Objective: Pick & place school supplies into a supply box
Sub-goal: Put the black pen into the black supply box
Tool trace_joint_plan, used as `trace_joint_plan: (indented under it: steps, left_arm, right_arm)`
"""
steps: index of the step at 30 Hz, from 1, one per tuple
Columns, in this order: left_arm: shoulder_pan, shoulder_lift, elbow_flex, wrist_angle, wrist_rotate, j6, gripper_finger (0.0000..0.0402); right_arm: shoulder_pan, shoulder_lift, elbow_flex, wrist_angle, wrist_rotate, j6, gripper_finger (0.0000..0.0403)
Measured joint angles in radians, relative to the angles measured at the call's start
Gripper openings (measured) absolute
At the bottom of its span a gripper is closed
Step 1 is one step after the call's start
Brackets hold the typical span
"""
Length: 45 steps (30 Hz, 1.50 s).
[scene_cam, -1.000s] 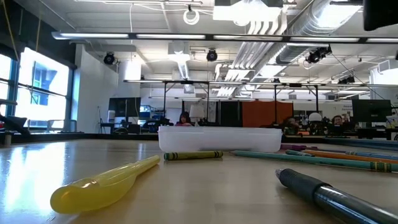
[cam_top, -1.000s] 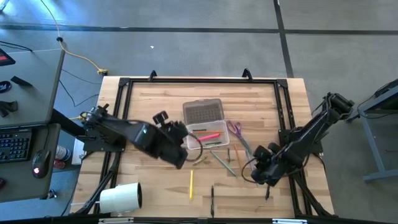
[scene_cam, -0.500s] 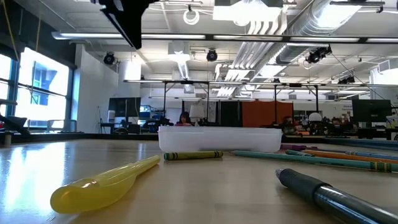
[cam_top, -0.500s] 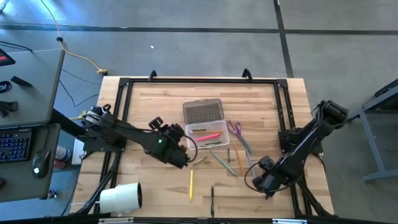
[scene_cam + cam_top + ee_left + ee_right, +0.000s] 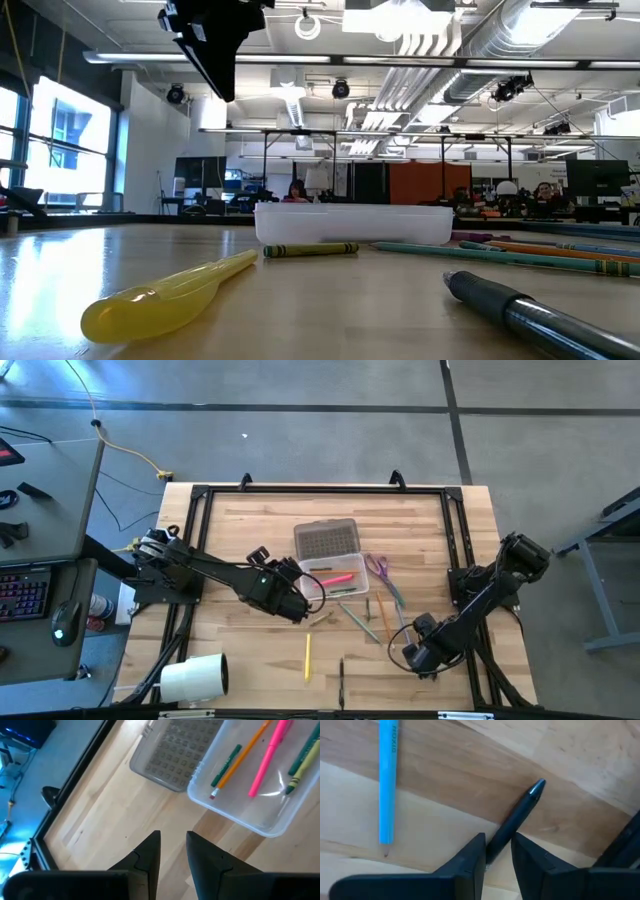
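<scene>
Holding approx. four pencils (image 5: 227,766): supply box (image 5: 270,825).

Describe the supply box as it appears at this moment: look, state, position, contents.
The supply box is a small clear plastic case lying mid-table, its ribbed greyish lid hinged open flat behind it. Inside, the left wrist view shows a pink pen, an orange pencil and green ones. The left gripper hovers at its near-left corner, empty, not touching it.
</scene>
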Motion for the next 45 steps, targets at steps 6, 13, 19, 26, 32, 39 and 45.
trace_joint_plan:
  steps: [6, 13, 19, 26, 32, 39, 45]
  left_arm:
    - [0.0, 0.0, 0.0, 0.03, 0.031, 0.001, 0.0127]
    - [0.0, 0.0, 0.0, 0.04, 0.028, 0.001, 0.0126]
    - [0.001, 0.0, 0.013, 0.036, 0.02, 0.093, 0.0127]
    - [0.001, 0.0, 0.082, 0.038, -0.033, 0.117, 0.0127]
    - [0.001, 0.0, 0.127, 0.045, -0.09, 0.165, 0.0127]
    - [0.0, 0.0, 0.13, 0.049, -0.051, 0.162, 0.0127]
    - [0.0, 0.0, 0.13, 0.059, -0.015, 0.161, 0.0127]
  right_arm:
    - [0.003, 0.021, 0.003, 0.002, 0.055, -0.091, 0.0071]
    - [0.003, 0.022, 0.001, 0.011, 0.112, -0.204, 0.0009]
    - [-0.017, -0.008, 0.051, -0.025, 0.19, -0.341, 0.002]
    - [-0.159, -0.055, 0.182, -0.124, 0.407, -0.775, 0.0007]
    - [-0.407, -0.039, 0.245, 0.225, 0.54, -1.437, 0.0013]
    - [-0.632, -0.006, 0.244, 0.489, 0.625, -1.929, 0.0006]
    - [-0.724, 0.017, 0.244, 0.49, 0.544, -1.948, 0.0016]
